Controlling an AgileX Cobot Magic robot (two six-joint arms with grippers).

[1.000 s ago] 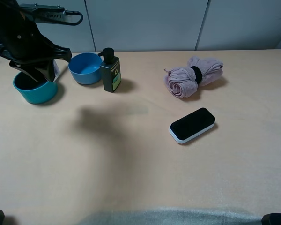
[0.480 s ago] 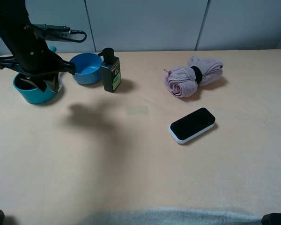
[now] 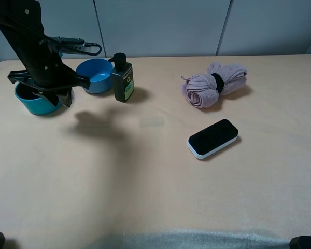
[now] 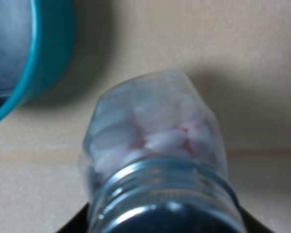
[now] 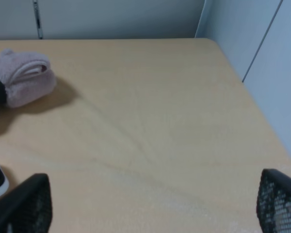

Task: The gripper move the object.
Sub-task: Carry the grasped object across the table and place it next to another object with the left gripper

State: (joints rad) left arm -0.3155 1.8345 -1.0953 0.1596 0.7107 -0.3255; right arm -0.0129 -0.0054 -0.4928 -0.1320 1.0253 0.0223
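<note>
Glass jar [image 4: 155,145] (pale contents) held by left gripper [image 3: 65,96]

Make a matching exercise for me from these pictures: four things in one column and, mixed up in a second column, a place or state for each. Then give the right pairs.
Things
1. jar
2. pump bottle
3. rolled towel
4. flat black device

Places and states
A. tied round with a black band
B. stands next to the blue bowl
C. holds pale pink pieces
D. lies flat, nearer the camera than the towel

Right pairs: 1-C, 2-B, 3-A, 4-D.
</note>
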